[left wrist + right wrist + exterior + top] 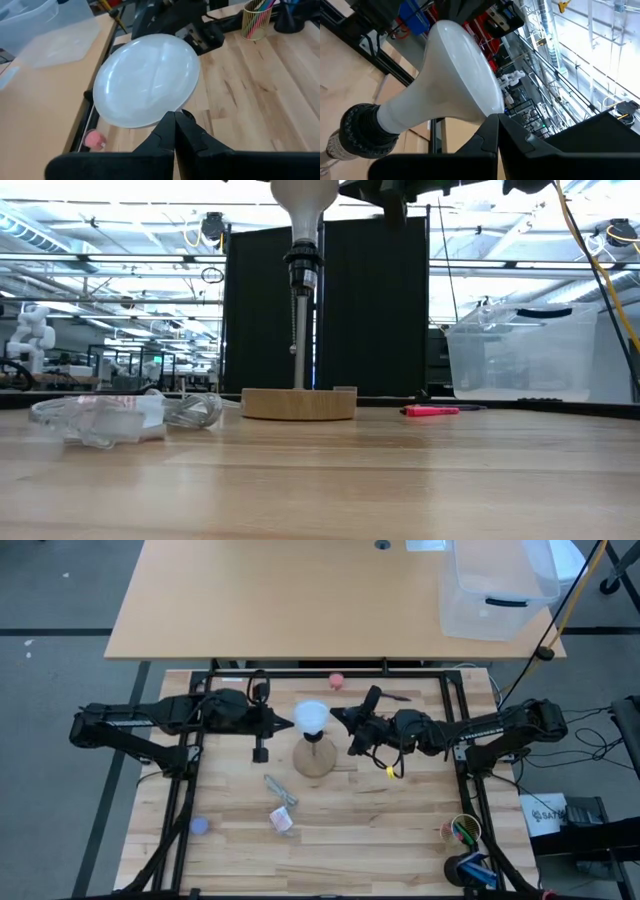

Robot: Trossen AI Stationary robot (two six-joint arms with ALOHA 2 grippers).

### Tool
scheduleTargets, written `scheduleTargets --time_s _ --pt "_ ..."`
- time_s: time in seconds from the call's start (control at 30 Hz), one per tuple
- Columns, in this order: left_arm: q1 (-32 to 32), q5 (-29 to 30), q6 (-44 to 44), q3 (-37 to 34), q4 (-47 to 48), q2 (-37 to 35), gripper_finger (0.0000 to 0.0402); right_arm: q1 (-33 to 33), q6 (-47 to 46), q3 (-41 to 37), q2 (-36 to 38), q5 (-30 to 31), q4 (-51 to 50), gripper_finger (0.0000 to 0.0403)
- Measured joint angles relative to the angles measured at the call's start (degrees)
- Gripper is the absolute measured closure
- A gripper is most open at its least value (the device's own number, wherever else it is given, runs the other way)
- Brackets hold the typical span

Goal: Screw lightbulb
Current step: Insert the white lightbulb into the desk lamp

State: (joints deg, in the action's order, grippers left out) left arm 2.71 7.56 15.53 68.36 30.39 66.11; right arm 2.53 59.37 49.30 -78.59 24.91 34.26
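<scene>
The white lightbulb (311,717) stands globe up in the black socket (302,260) on the post of the round wooden disc (315,760), which rests on the table. My left gripper (288,723) is shut, its tip at the globe's left side (147,80). My right gripper (336,715) is shut, its tip at the globe's right side (455,75). In the low view the bulb (303,200) is cut off by the picture's top, and my right gripper's fingertips show beside it. My left gripper's shut fingertips (175,120) come slanting down from the table's left at the globe's edge (165,111); I cannot tell whether they touch it. My right gripper's shut fingertips (495,120) come level from the table's right at the globe's wide edge (487,107); I cannot tell whether they touch it.
A pink ball (337,680) lies at the far edge, a blue ball (199,826) near left. Crumpled clear wrapping (280,802) lies in front of the disc. A pen cup (462,831) stands near right. A clear bin (495,590) sits on the far desk.
</scene>
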Motion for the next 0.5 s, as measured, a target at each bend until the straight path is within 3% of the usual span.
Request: scheduleTargets --time_s 0.5 --pt "2.31 4.86 -2.91 -0.02 -0.1 0.42 0.0401 4.08 -0.01 0.0 -0.17 -2.27 -0.98 0.0403"
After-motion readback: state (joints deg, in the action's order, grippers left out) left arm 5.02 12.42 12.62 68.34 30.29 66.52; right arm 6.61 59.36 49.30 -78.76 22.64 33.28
